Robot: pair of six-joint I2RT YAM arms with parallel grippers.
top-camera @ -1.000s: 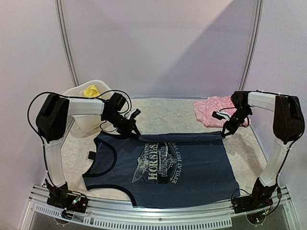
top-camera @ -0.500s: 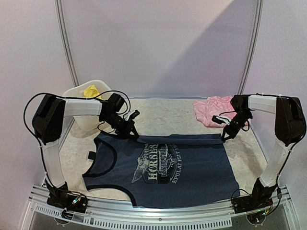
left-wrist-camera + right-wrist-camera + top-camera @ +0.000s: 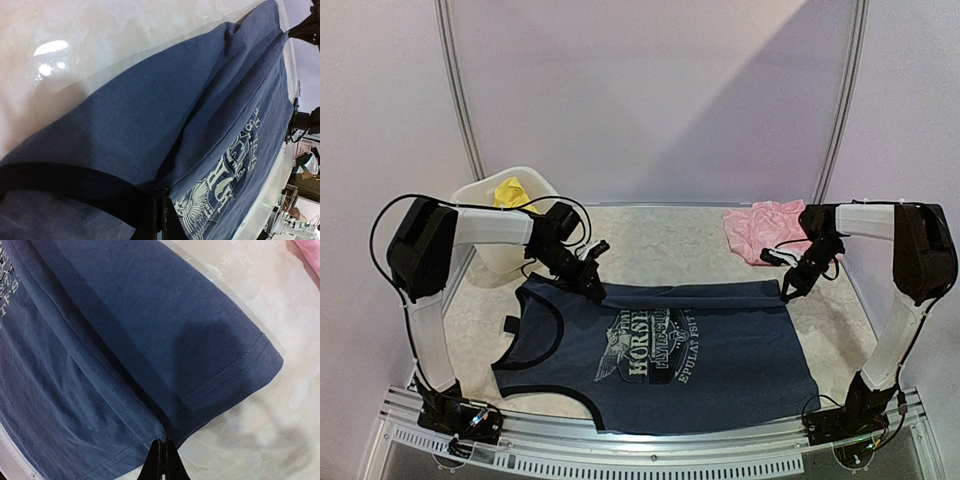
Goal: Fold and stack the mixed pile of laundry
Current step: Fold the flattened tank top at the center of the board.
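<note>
step: fold navy top | left gripper at 10 o'clock; right gripper at 2 o'clock; both clamped on its far edge | we should draw both toward 6 o'clock evenly; edge taut

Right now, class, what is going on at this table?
Two arms are folding the navy top. The left tool and right tool are each shut on its far edge, one at either end, with a strip already doubled over. The pink piece lies at the far right; the yellow piece sits in the tub.
</note>
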